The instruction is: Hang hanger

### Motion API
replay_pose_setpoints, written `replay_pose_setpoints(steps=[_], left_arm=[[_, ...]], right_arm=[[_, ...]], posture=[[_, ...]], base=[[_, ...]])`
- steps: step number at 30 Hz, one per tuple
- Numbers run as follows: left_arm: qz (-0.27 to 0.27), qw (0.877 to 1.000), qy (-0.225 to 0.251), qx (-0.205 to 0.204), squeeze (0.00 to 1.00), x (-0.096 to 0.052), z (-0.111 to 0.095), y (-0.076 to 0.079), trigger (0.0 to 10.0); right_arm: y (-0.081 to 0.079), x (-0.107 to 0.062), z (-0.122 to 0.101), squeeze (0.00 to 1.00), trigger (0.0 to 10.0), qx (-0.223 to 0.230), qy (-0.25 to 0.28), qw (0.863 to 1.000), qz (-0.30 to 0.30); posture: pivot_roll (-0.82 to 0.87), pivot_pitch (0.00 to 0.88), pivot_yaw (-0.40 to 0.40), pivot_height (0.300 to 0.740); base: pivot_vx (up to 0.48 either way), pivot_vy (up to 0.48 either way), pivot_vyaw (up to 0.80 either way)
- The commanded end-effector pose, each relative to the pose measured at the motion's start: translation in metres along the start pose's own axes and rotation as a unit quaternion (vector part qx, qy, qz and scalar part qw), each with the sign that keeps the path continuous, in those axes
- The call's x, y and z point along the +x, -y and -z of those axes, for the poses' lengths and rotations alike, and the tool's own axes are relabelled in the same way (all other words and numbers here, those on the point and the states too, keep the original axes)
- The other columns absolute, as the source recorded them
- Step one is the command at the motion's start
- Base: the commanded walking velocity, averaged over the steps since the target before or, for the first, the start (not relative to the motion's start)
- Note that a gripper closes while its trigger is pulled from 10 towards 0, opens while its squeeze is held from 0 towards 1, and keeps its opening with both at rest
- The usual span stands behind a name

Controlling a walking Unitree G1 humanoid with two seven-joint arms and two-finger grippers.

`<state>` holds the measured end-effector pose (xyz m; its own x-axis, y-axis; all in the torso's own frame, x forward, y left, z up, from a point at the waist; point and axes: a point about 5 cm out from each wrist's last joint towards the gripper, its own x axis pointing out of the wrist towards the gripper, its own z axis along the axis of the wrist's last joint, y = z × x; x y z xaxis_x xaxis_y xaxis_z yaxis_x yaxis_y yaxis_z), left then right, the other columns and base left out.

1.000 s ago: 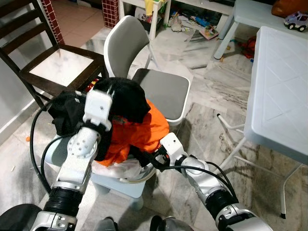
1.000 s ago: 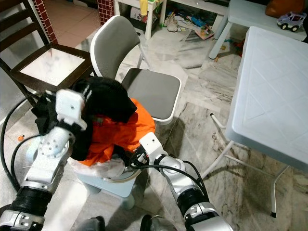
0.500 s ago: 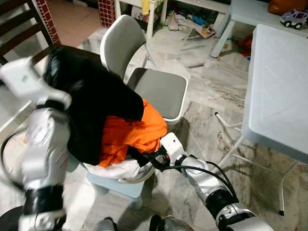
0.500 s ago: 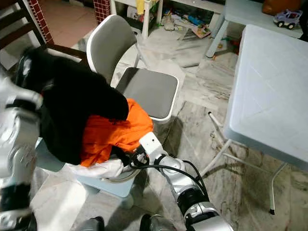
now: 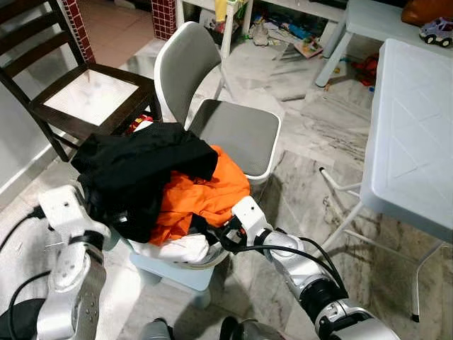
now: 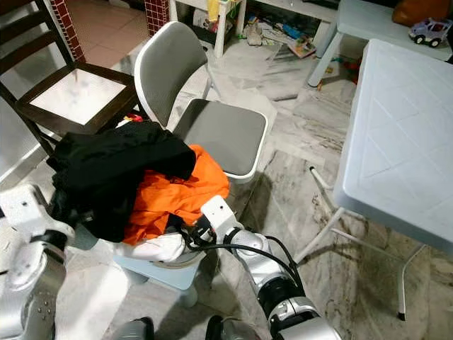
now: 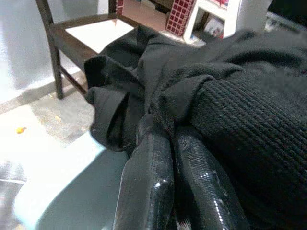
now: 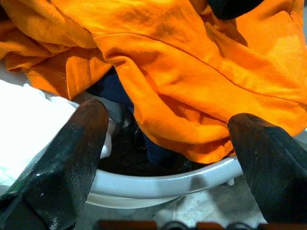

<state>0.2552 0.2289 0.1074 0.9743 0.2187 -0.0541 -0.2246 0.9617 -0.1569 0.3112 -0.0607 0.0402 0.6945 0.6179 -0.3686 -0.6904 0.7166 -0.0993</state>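
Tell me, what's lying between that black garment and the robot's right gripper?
An orange garment lies between the black garment and the right gripper, clearest in the left eye view; the right wrist view shows it draped just ahead of the open fingers.

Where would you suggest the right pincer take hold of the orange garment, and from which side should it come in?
I'd grip the orange garment at its lower hem, the thick folded edge that hangs just above the white basin rim. The open right pincer already faces that edge from below and outside the rim, so coming in from there looks simplest.
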Motion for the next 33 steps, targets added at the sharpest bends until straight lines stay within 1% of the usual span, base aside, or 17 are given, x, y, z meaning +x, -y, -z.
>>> replay_pose_setpoints(steps=[1,2,5,7,8,11,13,14,17,18,20,21,22,23,25,31,33], left_arm=[[0.023,0.998,0.012,0.065,1.0,-0.004,0.002,0.0,10.0],[0.023,0.998,0.012,0.065,1.0,-0.004,0.002,0.0,10.0],[0.034,0.989,0.035,0.136,1.0,-0.007,-0.002,0.0,10.0],[0.043,0.98,0.055,0.185,1.0,-0.012,-0.003,-0.001,10.0],[0.047,0.978,0.058,0.193,1.0,-0.014,-0.002,-0.001,10.0],[0.064,0.96,0.1,0.252,1.0,-0.023,-0.003,0.001,10.0],[0.061,0.957,0.107,0.261,1.0,-0.024,-0.004,0.0,10.0],[0.072,0.946,0.124,0.29,1.0,-0.027,-0.004,0.0,10.0],[0.079,0.922,0.143,0.351,1.0,-0.035,0.0,-0.001,10.0],[0.079,0.922,0.143,0.351,1.0,-0.035,0.0,-0.001,10.0],[0.081,0.904,0.151,0.391,1.0,-0.041,0.006,-0.003,10.0],[0.081,0.904,0.151,0.391,1.0,-0.041,0.006,-0.003,10.0],[0.083,0.895,0.15,0.412,1.0,-0.045,0.013,-0.006,10.0],[0.083,0.895,0.15,0.412,1.0,-0.045,0.013,-0.006,10.0],[0.092,0.877,0.148,0.447,1.0,-0.055,0.026,-0.01,10.0],[0.121,0.857,0.115,0.487,1.0,-0.072,0.052,-0.019,10.0],[0.134,0.84,0.11,0.514,1.0,-0.078,0.06,-0.024,10.0]], right_arm=[[0.002,-0.002,0.006,0.0,10.0,-0.001,-0.016,1.0,0.001],[0.002,-0.002,0.006,0.0,10.0,-0.001,-0.016,1.0,0.001],[0.003,-0.003,0.007,0.0,10.0,-0.005,-0.017,1.0,0.005],[0.004,-0.003,0.006,0.0,10.0,-0.002,-0.016,1.0,0.008],[0.004,-0.003,0.007,0.0,10.0,-0.001,-0.015,1.0,0.009],[0.003,-0.003,0.008,0.0,10.0,0.001,-0.016,1.0,0.01],[0.002,-0.003,0.009,0.0,10.0,0.001,-0.016,1.0,0.01],[0.002,-0.003,0.009,0.0,10.0,0.002,-0.016,1.0,0.009],[0.0,-0.003,0.009,0.0,10.0,0.004,-0.015,1.0,0.007],[0.0,-0.003,0.009,0.0,10.0,0.004,-0.015,1.0,0.007],[0.0,-0.003,0.009,0.0,10.0,0.005,-0.015,1.0,0.007],[0.0,-0.003,0.009,0.0,10.0,0.005,-0.015,1.0,0.007],[0.001,-0.003,0.009,0.0,10.0,0.005,-0.015,1.0,0.007],[0.001,-0.003,0.009,0.0,10.0,0.005,-0.015,1.0,0.007],[0.001,-0.003,0.009,0.0,10.0,0.005,-0.015,1.0,0.007],[0.0,-0.002,0.007,0.0,10.0,0.004,-0.014,1.0,0.004],[-0.001,-0.002,0.007,0.0,10.0,0.004,-0.014,1.0,0.003]], posture=[[0.16,0.205,-0.13,0.74],[0.16,0.205,-0.13,0.74],[0.16,0.207,-0.124,0.74],[0.15,0.207,-0.116,0.74],[0.15,0.207,-0.116,0.74],[0.16,0.206,-0.111,0.74],[0.16,0.206,-0.11,0.74],[0.16,0.204,-0.109,0.74],[0.15,0.205,-0.107,0.74],[0.15,0.205,-0.107,0.74],[0.16,0.205,-0.108,0.74],[0.16,0.205,-0.108,0.74],[0.16,0.204,-0.109,0.74],[0.16,0.204,-0.109,0.74],[0.16,0.203,-0.111,0.74],[0.16,0.206,-0.113,0.74],[0.17,0.211,-0.113,0.74]], base=[[0.0,0.0,0.0],[0.0,0.0,0.0],[0.0,0.0,0.0],[0.0,0.0,0.0],[0.0,0.0,0.0],[0.0,0.0,0.0],[0.0,0.0,0.0],[0.0,0.0,0.0],[0.0,0.0,0.0],[0.0,0.0,0.0],[0.0,0.0,0.0],[0.0,0.0,0.0],[0.0,0.0,0.0],[0.0,0.0,0.0],[0.0,0.0,0.0],[0.0,0.0,0.0],[0.0,0.0,0.0]])
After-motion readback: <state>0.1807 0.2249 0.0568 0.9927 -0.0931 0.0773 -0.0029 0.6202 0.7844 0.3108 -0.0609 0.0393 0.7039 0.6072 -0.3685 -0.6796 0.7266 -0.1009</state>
